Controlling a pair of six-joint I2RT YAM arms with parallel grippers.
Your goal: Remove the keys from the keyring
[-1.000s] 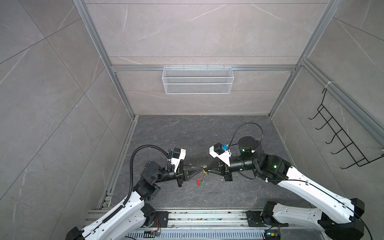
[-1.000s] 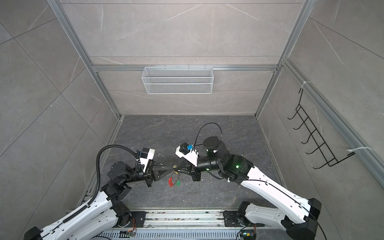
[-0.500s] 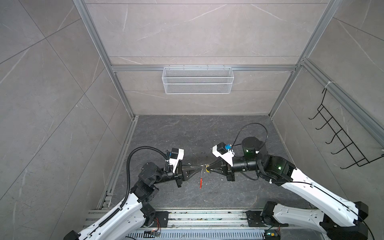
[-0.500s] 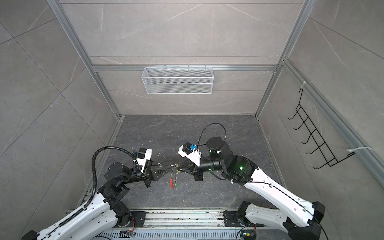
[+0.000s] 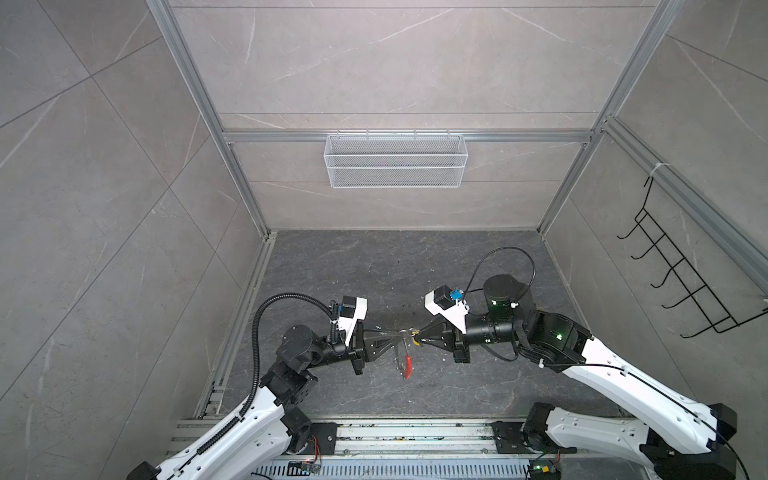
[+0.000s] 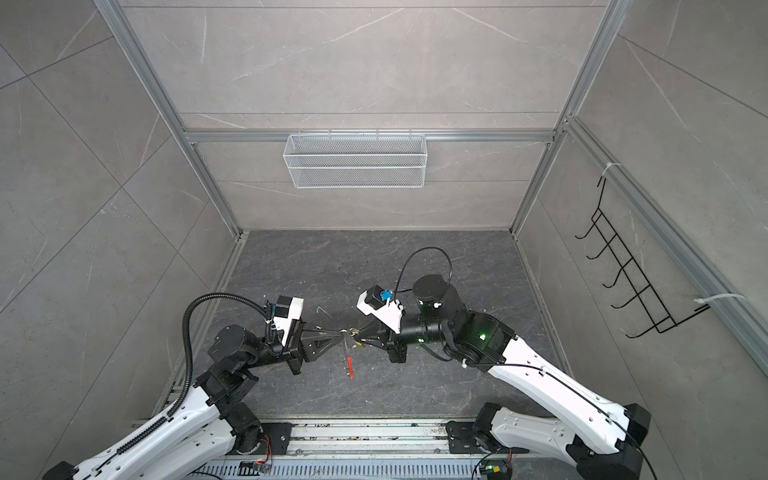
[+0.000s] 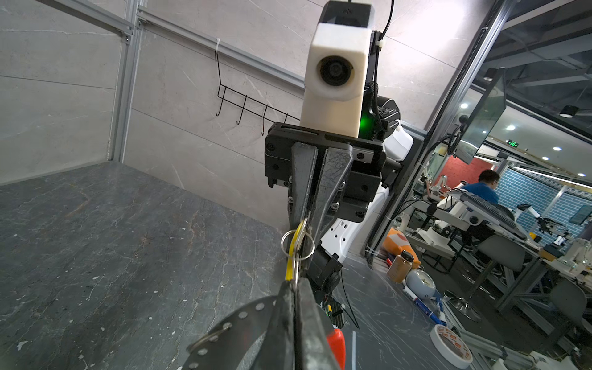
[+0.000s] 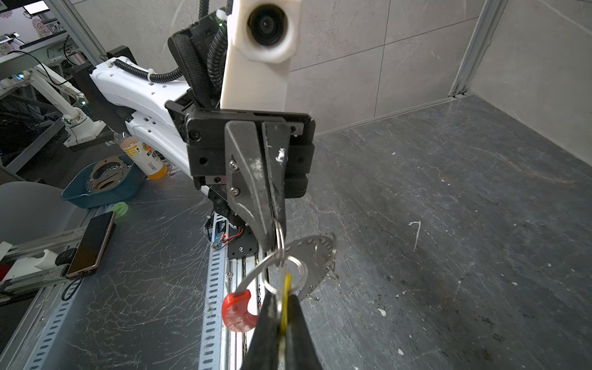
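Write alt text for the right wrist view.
The right gripper, shut on the yellow key, faces the left gripper, which is shut on the keyring, both held above the dark table. The keyring's grey, hole-dotted band curves round to a red segment beside the right gripper's fingertips.

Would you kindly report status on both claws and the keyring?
Left claw shut on small ring. Right claw shut on yellow key, not yet free. Keyring hangs below them. No obstruction seen.
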